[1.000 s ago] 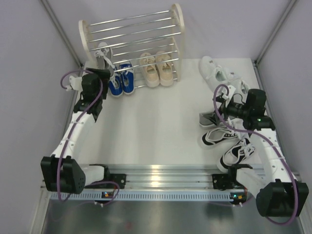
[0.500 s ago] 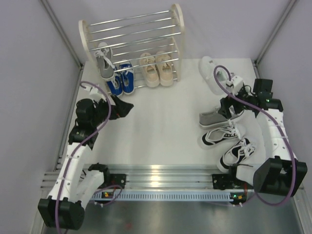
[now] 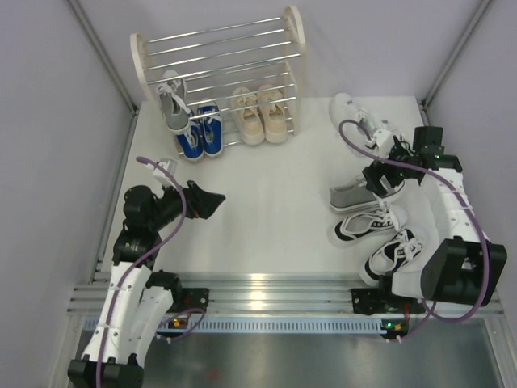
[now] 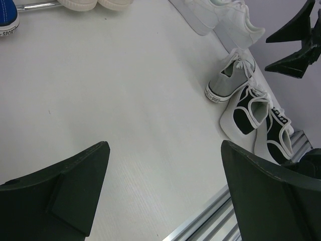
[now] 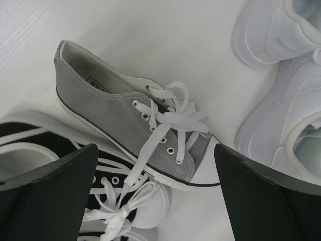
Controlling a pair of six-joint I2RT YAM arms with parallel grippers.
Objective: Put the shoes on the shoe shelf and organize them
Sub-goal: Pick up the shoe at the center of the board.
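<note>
Both gape wide and empty: the right pincer (image 5: 155, 148) hangs directly over a grey sneaker (image 5: 116, 118) lying on the bench (image 3: 266, 190); the left pincer (image 3: 210, 199) hangs well short of the shoe shelf (image 3: 294, 32).

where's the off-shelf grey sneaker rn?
Top view: right side of the table, grey sneaker below the right gripper, between the white sneakers and the black-and-white pair.

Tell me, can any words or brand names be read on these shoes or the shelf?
"-SPORT": on the white sole rim of the blue shoe, its start cut off by the frame.
Label inside the grey shoe: blurred, unreadable.
Print on that shoe's heel strip: too small to read.
Nothing else readable.
</note>
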